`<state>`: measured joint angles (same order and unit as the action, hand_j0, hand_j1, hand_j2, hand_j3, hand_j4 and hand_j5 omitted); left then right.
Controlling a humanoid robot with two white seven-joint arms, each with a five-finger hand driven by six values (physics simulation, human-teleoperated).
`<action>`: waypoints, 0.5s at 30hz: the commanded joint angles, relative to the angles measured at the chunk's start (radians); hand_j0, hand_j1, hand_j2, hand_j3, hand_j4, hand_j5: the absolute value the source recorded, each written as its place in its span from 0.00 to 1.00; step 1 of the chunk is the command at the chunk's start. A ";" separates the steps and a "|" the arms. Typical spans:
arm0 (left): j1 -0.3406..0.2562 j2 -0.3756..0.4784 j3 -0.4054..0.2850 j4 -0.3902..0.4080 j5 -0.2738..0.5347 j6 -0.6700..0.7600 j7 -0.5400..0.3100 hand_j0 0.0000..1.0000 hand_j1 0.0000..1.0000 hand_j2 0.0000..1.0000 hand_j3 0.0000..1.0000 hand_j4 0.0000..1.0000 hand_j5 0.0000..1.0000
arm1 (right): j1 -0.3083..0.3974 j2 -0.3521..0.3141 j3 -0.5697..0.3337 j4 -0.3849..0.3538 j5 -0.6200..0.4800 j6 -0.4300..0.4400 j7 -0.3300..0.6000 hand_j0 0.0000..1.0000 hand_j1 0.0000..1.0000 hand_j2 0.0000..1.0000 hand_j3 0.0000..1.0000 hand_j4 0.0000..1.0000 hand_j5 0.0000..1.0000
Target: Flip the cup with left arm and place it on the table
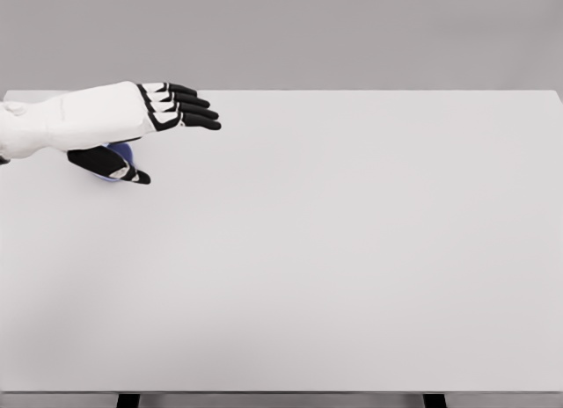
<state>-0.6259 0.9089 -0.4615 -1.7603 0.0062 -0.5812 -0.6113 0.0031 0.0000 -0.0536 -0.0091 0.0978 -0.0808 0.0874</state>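
My left hand (176, 135) reaches in from the left edge over the far left part of the white table (352, 250). Its four fingers (189, 106) stretch out flat to the right and the thumb (119, 166) points out below them, so the hand is open. A small patch of a blue cup (124, 152) shows between the palm and the thumb. The hand covers most of it, so I cannot tell whether it stands upright or upside down. The fingers are not closed around it. No right arm shows.
The table's far edge runs along the top behind the hand, against a grey wall. Two dark table legs (128, 400) show under the front edge.
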 commanded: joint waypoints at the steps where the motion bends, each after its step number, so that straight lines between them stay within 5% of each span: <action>1: 0.000 -0.002 -0.005 -0.004 0.005 0.003 0.000 1.00 1.00 1.00 1.00 1.00 1.00 | 0.000 0.000 0.000 0.000 -0.001 0.000 0.002 1.00 1.00 1.00 1.00 1.00 1.00; 4: -0.002 0.005 -0.002 0.013 0.003 0.003 0.000 1.00 1.00 1.00 1.00 1.00 1.00 | 0.000 0.000 0.003 0.001 0.000 0.001 -0.005 1.00 1.00 1.00 1.00 1.00 1.00; 10: -0.020 0.031 0.000 0.171 -0.052 0.009 0.000 1.00 1.00 1.00 1.00 1.00 1.00 | 0.000 0.000 0.003 0.001 -0.001 0.001 -0.003 1.00 1.00 1.00 1.00 1.00 1.00; 13: -0.026 0.079 -0.003 0.269 -0.075 0.000 0.000 1.00 1.00 1.00 1.00 1.00 1.00 | 0.000 0.000 0.003 0.003 0.000 0.001 -0.005 1.00 1.00 1.00 1.00 1.00 1.00; 15: -0.064 0.102 -0.071 0.387 -0.071 -0.023 0.000 1.00 1.00 1.00 1.00 1.00 1.00 | 0.000 0.000 0.003 0.003 -0.001 0.001 -0.005 1.00 1.00 1.00 1.00 1.00 1.00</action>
<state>-0.7056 0.9865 -0.5057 -1.4522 -0.0618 -0.5900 -0.6111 0.0031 0.0000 -0.0506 -0.0062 0.0981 -0.0797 0.0834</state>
